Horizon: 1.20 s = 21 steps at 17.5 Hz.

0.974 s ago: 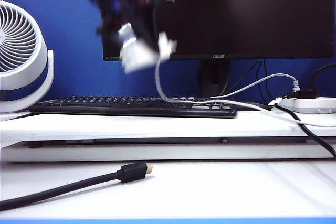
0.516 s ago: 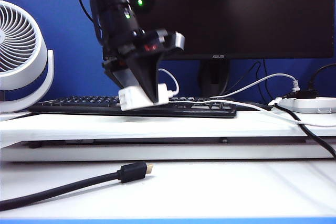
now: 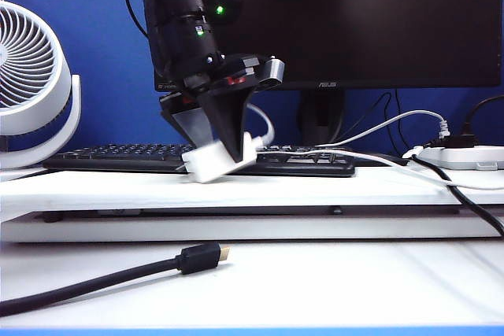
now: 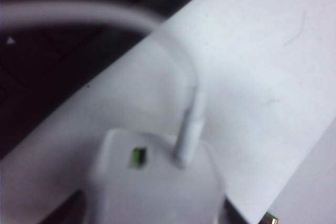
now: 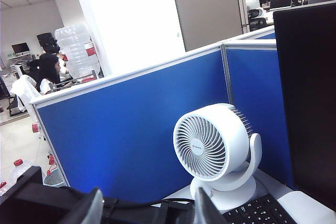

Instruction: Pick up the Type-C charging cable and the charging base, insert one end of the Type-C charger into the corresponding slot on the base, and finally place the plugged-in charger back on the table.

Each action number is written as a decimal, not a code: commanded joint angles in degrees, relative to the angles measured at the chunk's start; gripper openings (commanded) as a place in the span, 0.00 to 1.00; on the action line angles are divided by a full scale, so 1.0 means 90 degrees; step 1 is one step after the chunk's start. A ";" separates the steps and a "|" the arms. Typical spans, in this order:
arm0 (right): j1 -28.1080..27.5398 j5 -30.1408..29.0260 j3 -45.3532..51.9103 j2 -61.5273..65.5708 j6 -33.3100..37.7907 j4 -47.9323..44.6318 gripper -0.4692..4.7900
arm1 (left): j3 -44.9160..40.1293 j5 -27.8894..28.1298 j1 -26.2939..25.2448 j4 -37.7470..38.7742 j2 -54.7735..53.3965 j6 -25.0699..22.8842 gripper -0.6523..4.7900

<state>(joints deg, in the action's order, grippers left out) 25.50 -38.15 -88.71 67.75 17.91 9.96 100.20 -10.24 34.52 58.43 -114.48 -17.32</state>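
Note:
The white charging base [image 3: 214, 167] lies tilted on the raised shelf board [image 3: 118, 188] of the table [image 3: 354, 281], just in front of the keyboard. The Type-C charging cable [image 3: 370, 158] is plugged into it; its white plug [image 4: 189, 129] stands in the slot of the base [image 4: 157, 187]. From there the cord loops up and trails off right. My left gripper [image 3: 214, 153] points down over the base, jaws open, one finger on each side of it. My right gripper [image 5: 149, 208] is open and empty, aimed at the fan, out of the exterior view.
A black keyboard [image 3: 118, 155] and a monitor [image 3: 378, 21] stand behind the base. A white fan [image 3: 31, 76] is at the left and a power strip [image 3: 465, 155] with a greyish cord [image 3: 394, 122] at the right. A black gold-tipped cable [image 3: 197, 257] lies on the lower table.
My left gripper came down from in front of the monitor with the plugged-in base. The base now rests on the shelf board and has slid lower between the spreading fingers.

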 commanded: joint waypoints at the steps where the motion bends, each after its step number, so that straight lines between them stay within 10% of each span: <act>1: -0.0002 0.0182 -0.0019 -0.0034 -0.0158 0.0032 0.53 | 0.0036 -0.0005 0.0015 -0.0034 0.0034 0.0000 0.77; 4: -0.0002 0.0692 -0.0019 -0.0075 -0.0527 0.0408 0.52 | 0.0051 -0.0002 0.0015 -0.0027 0.0131 0.0168 0.76; 8: -0.0002 0.1809 -0.0019 -0.0265 -0.1054 0.0952 0.08 | 0.0053 0.0024 0.0015 -0.0097 0.0648 0.0262 0.55; 12: -0.0002 0.2251 -0.0019 -0.0481 -0.1416 0.1095 0.08 | 0.0053 0.0015 0.0012 -0.0216 0.1355 0.0352 0.19; 21: 0.0000 0.2438 0.0792 -0.1715 -0.2492 0.3079 0.08 | 0.0053 0.0019 0.0012 -0.0884 0.4728 0.0508 0.11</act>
<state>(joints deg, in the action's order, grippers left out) 25.54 -16.45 -83.74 53.76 -3.68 37.41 100.53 -10.11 34.54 51.51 -74.39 -13.96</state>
